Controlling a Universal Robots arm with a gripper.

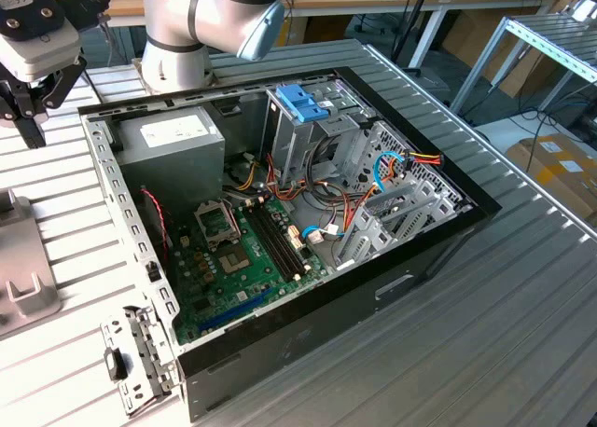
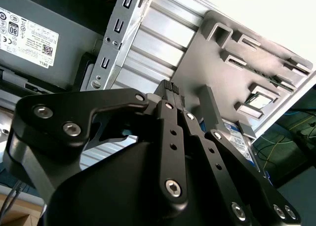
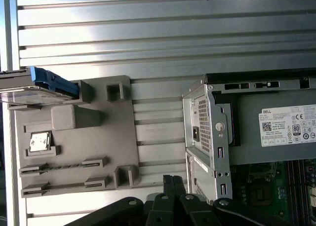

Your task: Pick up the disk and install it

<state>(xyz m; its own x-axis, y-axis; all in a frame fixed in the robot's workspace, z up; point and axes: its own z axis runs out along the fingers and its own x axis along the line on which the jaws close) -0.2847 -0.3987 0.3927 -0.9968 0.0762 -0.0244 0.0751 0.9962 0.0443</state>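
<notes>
the black two-finger hand (image 2: 172, 88) is clenched, its fingertips pressed together with nothing between them. it hangs over the ribbed silver metal surface (image 3: 163, 38), just outside a corner of the open black computer case (image 1: 373, 287). near the hand lies a flat grey plastic holder plate (image 3: 98, 137) with raised blocks and slots. the flat silver metal disk (image 3: 24, 90) with light blue plastic rails rests on the end of this plate away from the case, apart from the hand. farther, inside the case, a grey power-supply box (image 1: 173, 138) sits beside a green motherboard (image 1: 242, 259), and a blue plastic bracket (image 1: 303, 101) tops the metal drive cage (image 1: 308, 152).
</notes>
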